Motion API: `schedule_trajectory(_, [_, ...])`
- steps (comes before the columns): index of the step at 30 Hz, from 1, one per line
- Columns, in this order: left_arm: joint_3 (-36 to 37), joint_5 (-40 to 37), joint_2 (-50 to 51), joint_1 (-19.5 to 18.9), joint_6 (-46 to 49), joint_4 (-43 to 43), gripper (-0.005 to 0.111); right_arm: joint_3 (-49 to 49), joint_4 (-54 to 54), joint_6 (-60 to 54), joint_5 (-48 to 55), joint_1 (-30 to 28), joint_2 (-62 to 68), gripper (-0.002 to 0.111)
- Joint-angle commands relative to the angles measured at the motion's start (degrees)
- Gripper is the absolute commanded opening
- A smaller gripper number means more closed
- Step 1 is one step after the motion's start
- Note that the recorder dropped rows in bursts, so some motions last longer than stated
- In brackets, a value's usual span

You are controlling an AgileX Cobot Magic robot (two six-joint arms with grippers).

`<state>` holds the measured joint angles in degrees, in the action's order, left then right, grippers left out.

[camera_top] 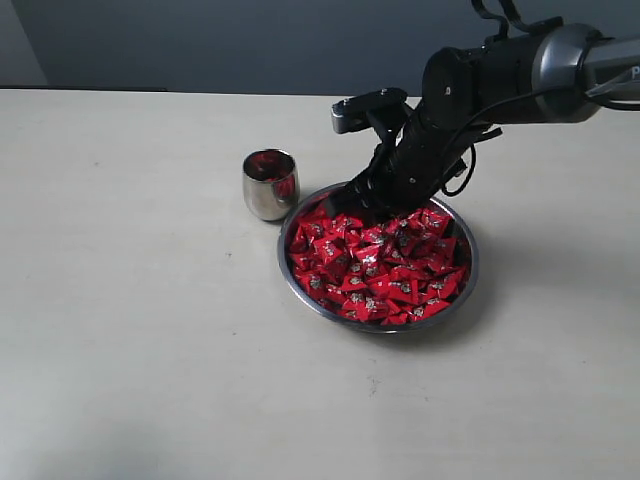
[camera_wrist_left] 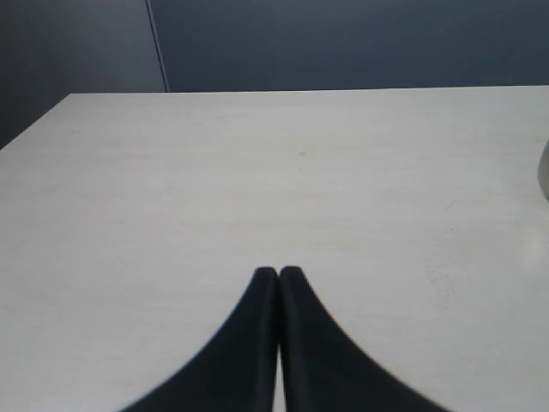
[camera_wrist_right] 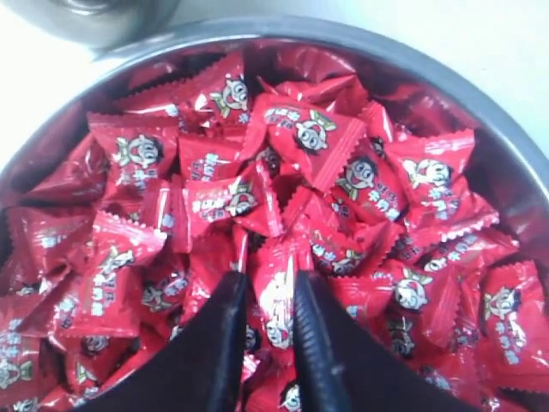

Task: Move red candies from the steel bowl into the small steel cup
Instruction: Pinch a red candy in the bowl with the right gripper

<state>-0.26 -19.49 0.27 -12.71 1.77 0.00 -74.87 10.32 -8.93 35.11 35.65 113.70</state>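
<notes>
The steel bowl [camera_top: 298,276] sits mid-table, heaped with red candies [camera_top: 385,268]. The small steel cup [camera_top: 270,184] stands upright just left of the bowl, almost touching its rim. My right gripper [camera_top: 362,205] reaches down into the far left part of the bowl. In the right wrist view that gripper [camera_wrist_right: 268,287] has its fingers part open, among the red candies [camera_wrist_right: 300,129]; the bowl's rim [camera_wrist_right: 485,96] and the cup's base [camera_wrist_right: 86,19] show beyond. My left gripper [camera_wrist_left: 279,273] is shut and empty over bare table.
The pale tabletop [camera_top: 130,330] spreads around the bowl and cup. A dark wall [camera_top: 250,40] runs behind the table's far edge. The left arm is outside the exterior view.
</notes>
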Motion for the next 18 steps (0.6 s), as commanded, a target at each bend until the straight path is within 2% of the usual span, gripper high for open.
schedule_trajectory(1, [0.26, 0.58, -0.27, 0.27, -0.08, -0.35, 0.000, -0.24, 0.99, -0.28, 1.94, -0.20, 0.76, 0.021])
schedule_trajectory(18, [0.26, 0.58, -0.27, 0.27, -0.08, -0.35, 0.000, -0.24, 3.18, -0.28, 4.58, -0.20, 1.85, 0.021])
